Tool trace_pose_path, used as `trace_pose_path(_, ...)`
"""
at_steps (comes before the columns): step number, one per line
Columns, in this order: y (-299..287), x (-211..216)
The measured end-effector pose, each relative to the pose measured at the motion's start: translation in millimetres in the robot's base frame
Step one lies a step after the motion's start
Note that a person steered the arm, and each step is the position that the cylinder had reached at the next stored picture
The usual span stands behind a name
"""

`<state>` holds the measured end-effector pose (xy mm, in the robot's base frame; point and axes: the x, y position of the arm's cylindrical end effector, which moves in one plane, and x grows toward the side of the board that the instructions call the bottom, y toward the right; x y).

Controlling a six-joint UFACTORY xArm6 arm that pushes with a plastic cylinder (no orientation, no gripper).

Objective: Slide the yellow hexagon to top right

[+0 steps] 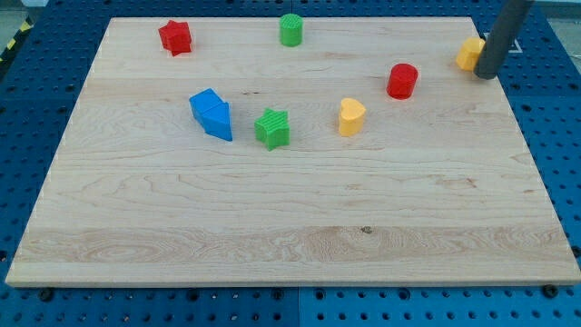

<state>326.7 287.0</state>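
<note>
The yellow hexagon [469, 54] sits near the board's top right corner, partly hidden by my rod. My tip [486, 75] rests just to the hexagon's right and slightly below it, touching or nearly touching its side. The rod rises from there to the view's top edge.
On the wooden board [290, 236]: a red star [175, 37] at top left, a green cylinder [290, 30] at top middle, a red cylinder [402, 81], a yellow heart [351, 116], a green star [272, 128], a blue block [211, 113]. Blue pegboard surrounds the board.
</note>
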Motion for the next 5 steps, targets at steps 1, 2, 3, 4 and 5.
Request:
trace_pose_path(1,18,1)
trace_pose_path(2,4,-16)
trace_pose_path(3,-20,-32)
trace_pose_path(4,-36,-43)
trace_pose_path(5,-60,-33)
